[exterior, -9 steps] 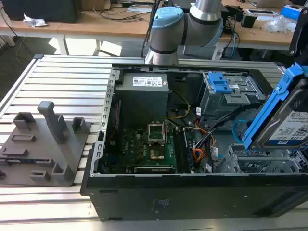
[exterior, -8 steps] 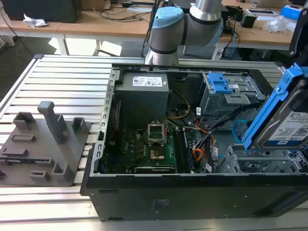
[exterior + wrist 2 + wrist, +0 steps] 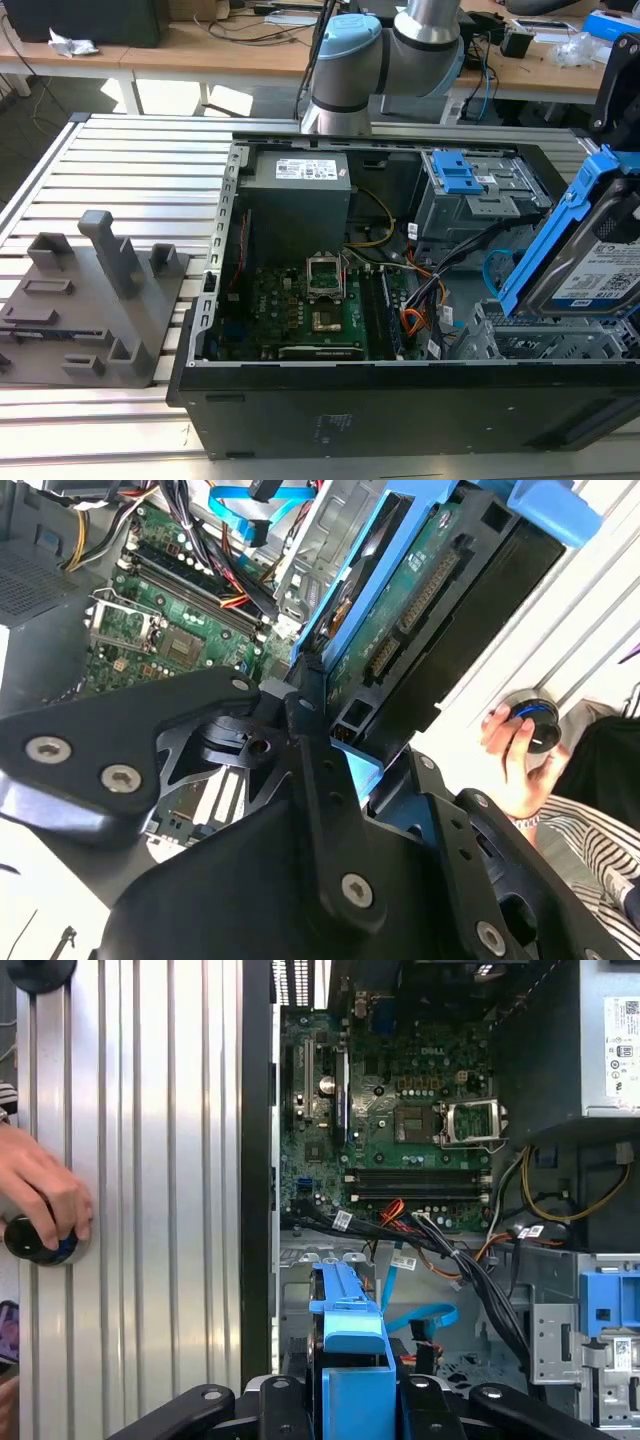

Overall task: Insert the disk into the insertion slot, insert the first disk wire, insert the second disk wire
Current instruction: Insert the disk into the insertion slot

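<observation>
The hand (image 3: pixel 352 1402) clamped the disk (image 3: pixel 590 255) (silver-grey, white-and-blue label, bright blue carrier), tilted above the perforated grey insertion slot (image 3: pixel 520 345).

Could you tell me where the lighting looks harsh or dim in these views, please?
Second wrist view: the slatted table beside the disk is washed out white. First wrist view: the table gleams, the power supply lies dark. Exterior view: the motherboard sits shaded.

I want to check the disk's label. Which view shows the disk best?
The exterior view: the disk is tilted, its label and blue carrier in plain sight. The second wrist view shows its circuit-board side; the first wrist view, the carrier edge-on.
</observation>
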You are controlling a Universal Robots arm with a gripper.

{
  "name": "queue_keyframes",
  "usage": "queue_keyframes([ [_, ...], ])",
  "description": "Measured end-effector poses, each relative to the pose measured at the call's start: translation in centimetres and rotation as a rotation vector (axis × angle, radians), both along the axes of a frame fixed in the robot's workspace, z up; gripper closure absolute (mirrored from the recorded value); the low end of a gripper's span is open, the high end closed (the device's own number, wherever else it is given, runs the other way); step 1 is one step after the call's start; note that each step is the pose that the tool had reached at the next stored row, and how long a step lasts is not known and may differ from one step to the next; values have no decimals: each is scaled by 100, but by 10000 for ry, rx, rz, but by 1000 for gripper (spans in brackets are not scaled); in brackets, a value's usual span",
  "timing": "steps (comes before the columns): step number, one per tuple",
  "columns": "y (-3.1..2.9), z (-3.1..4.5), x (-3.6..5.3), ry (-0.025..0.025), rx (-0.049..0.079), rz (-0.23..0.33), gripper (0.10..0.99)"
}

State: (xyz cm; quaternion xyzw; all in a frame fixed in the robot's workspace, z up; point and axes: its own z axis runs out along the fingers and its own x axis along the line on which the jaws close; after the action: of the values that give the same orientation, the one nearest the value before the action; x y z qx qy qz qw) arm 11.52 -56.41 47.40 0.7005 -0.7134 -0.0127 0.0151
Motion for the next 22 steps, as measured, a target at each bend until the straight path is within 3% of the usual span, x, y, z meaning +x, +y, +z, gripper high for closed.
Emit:
queue_keyframes([
  [22, 0, -116, 0, 0, 1, 0, 722],
])
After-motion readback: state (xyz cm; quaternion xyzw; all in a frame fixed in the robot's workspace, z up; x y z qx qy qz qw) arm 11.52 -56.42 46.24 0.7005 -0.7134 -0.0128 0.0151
